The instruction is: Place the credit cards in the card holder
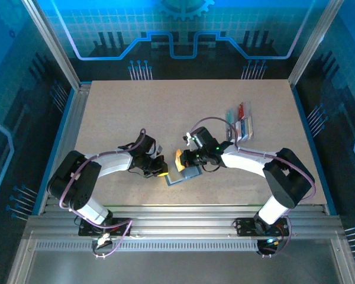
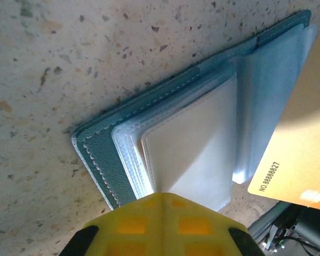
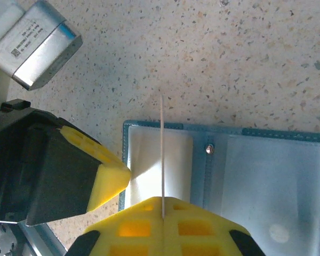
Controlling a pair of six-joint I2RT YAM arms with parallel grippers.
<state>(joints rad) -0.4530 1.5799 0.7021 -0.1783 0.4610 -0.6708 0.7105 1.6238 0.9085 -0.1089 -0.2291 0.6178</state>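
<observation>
The speckled table (image 1: 118,112) is taken up near its middle by both arms. The card holder (image 1: 186,174) is laid open flat close to the table's near edge, between the two grippers. Its long axis runs left to right, with the right end turned slightly farther away. The clear inner leaves are faced upward (image 2: 202,138), and the snap is seen at the centre fold (image 3: 256,170).

The remaining credit cards (image 1: 241,113) are stood in a clear tray (image 1: 249,135), well apart, to the far right.

An orange card (image 1: 178,158) is held upright on its edge over the holder's left half. It is seen edge-on as a thin line (image 3: 161,149), and its printed face is turned toward the left arm (image 2: 304,122).

The right gripper (image 3: 162,201) is clamped on that card's edge. The left gripper (image 2: 162,198) is closed, with its fingertips set against the outer edge of the holder's left leaf (image 3: 109,178). Whether that leaf is pinched cannot be told.
</observation>
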